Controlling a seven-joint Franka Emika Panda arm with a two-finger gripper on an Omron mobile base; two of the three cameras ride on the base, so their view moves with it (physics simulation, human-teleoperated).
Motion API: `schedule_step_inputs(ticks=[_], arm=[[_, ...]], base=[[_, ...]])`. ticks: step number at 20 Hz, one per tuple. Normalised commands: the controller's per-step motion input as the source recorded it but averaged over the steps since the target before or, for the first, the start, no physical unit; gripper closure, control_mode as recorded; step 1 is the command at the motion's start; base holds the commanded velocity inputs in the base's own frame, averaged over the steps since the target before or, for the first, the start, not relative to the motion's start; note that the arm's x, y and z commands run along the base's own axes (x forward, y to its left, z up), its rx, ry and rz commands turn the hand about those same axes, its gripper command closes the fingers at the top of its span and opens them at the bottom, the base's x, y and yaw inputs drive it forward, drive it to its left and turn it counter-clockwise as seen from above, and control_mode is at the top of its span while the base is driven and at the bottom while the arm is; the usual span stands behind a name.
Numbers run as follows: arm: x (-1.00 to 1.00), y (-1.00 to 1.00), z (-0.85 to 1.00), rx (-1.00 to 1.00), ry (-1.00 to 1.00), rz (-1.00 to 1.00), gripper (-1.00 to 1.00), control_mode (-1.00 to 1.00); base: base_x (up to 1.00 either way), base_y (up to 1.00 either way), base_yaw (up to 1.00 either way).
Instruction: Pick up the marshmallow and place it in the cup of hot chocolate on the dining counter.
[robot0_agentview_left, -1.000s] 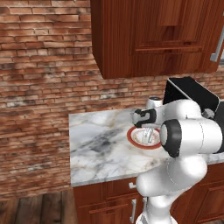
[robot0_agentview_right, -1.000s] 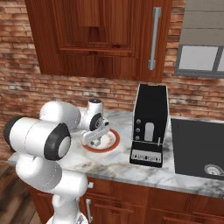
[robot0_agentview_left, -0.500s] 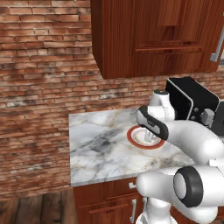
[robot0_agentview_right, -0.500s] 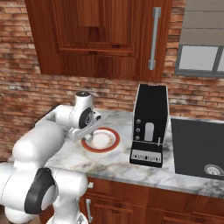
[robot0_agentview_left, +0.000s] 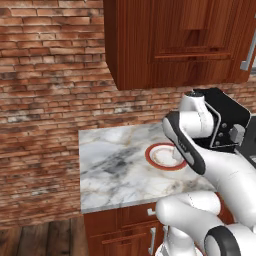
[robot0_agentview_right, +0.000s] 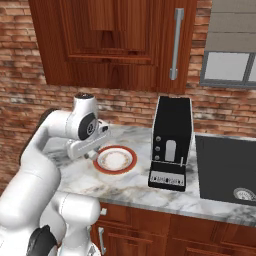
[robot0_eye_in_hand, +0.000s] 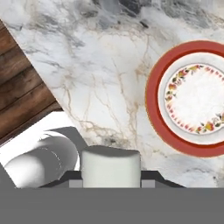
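I saw the two-finger gripper (robot0_eye_in_hand: 110, 180) clamped on the pale squarish marshmallow (robot0_eye_in_hand: 110, 168); red-rimmed round plate (robot0_eye_in_hand: 153, 94) lay at two o'clock; cup's direction unknown to me.

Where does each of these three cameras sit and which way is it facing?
Left base view: behind the arm's left, facing the brick wall; white arm lower right.
Right base view: behind its right, facing the black coffee machine; arm lower left.
Hand view: on the hand, looking down past the pale squarish marshmallow.
Shared: round white red-rimmed plate, veined marble counter.
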Motion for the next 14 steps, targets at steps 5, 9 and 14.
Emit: schedule_step_inputs(ticks=[5,9,14], arm=[[-0.81,0.03,0.56,0.01,-0.08,0.00,1.00,-1.00],[-0.78,0.00,0.49,0.11,-0.07,0.00,1.00,-1.00],[-0.52,0.08,0.83,0.20,0.00,0.00,1.00,-1.00]], base=[[0.00,0.00,0.00],[0.00,0.00,0.00],[0.00,0.00,0.00]])
